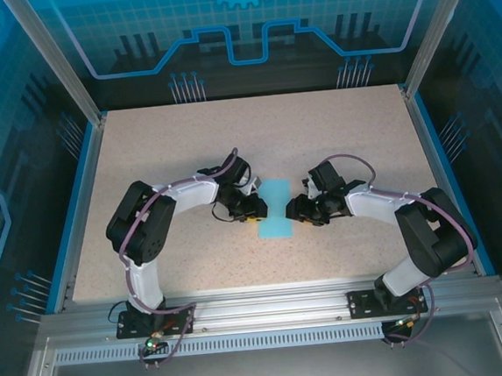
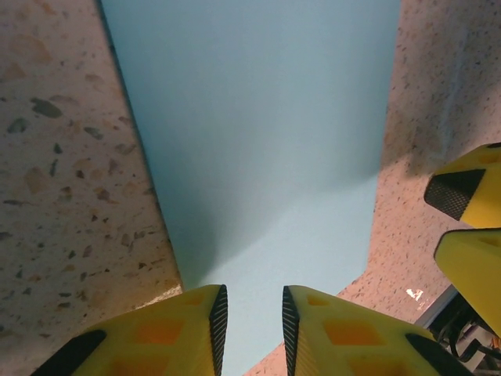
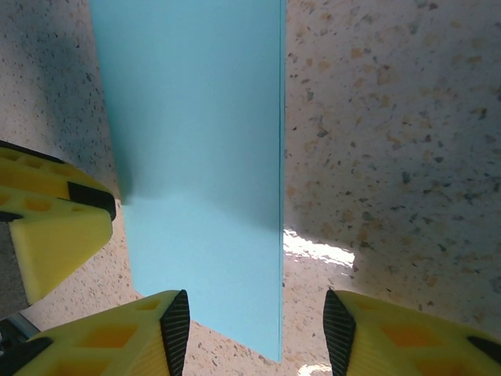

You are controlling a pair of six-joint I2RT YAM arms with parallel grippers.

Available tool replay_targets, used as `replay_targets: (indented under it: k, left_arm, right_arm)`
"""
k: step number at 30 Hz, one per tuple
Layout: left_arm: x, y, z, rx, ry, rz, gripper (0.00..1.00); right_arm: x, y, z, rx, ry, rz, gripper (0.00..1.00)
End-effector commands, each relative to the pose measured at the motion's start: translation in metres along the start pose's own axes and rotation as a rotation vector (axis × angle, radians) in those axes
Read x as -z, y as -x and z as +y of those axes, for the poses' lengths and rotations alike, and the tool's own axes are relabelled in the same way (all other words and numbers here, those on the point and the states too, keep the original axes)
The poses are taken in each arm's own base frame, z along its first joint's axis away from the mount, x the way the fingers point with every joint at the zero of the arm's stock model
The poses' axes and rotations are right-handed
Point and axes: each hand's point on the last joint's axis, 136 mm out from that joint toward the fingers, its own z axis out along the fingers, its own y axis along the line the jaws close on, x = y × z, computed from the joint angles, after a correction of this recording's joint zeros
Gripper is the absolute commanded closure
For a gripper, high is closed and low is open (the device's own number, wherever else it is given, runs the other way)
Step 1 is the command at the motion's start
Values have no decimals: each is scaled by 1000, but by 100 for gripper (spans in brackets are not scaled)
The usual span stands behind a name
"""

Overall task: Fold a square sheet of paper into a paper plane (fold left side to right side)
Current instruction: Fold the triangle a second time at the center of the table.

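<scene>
While the smooth blue paper [image 1: 277, 205] lies rectangular on the speckled desk [image 1: 143, 162], left pincer [image 2: 250, 301] (nine o'clock) and right pincer [image 3: 254, 313] (three) gape.

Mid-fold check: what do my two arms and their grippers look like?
The left arm and right arm have white links, black joints and a greyish-purple cable looped alongside. The left gripper and right gripper have yellow fingers with black ribbed pads.

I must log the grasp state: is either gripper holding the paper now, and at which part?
Nothing is held. The blue paper lies on the table; the left gripper and right gripper stand at its opposite sides with jaws apart.
</scene>
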Motion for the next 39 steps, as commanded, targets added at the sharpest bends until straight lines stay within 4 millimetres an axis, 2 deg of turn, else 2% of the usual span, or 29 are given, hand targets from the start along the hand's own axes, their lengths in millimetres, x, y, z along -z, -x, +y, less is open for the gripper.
replay_targets:
  k: [1,8,22,35,39]
  left_arm:
    - [-9,-13,11,22,26,49,72]
    - [-10,-17,19,30,54,47,73]
    - [-11,-18,18,28,48,50,73]
    - [-11,-16,18,29,45,47,73]
    - [-11,-16,18,29,45,48,73]
  right_arm:
    - [-2,-6,0,-2,12,36,48]
    - [-8,-16,4,3,16,78,49]
    - [-19,-27,10,10,10,124,50]
    - [-22,-25,18,16,25,120,61]
    - [-22,-24,19,14,29,120,61]
